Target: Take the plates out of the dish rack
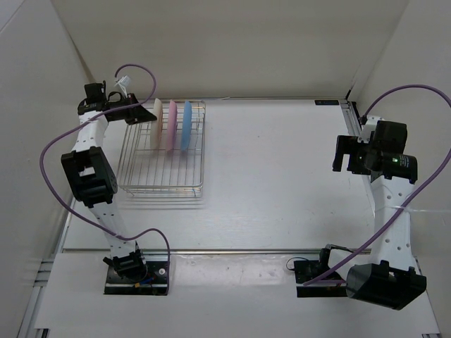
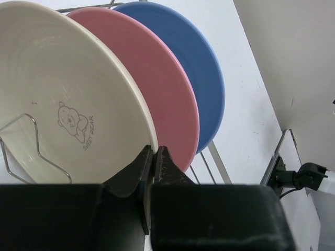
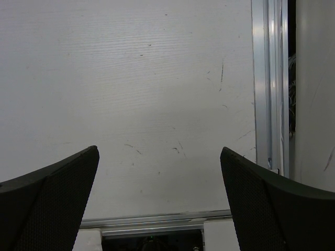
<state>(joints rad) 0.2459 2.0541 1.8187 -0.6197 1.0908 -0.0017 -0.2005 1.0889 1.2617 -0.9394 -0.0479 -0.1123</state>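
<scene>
I am looking at the rectangular silver wire dish rack (image 1: 161, 186), which sits on the white table (image 1: 282, 176). All three plates stand on edge in the rack's far half, side by side and close together. The small round cream plate (image 1: 156, 123) is towards the rack's left side. The small round pink plate (image 1: 170, 125) is just to its right, and the small round light blue plate (image 1: 186, 125) comes next, towards the rack's right side.

The left gripper (image 1: 141, 115) is at the rack's far left corner, reaching in from the left. In its wrist view the two black fingers (image 2: 170, 170) are pressed nearly together, with the rim of the cream plate pinched between them. The plate's face fills the left part of that view and carries a small printed bear mark (image 2: 73, 124). A rack wire crosses in front of the plate's lower part.

The right gripper (image 1: 345, 158) hangs well to the right of the rack, out by the aluminium rail (image 3: 268, 83) at the table's edge. Its jaws are spread wide with nothing between them, and only bare table surface lies below.
</scene>
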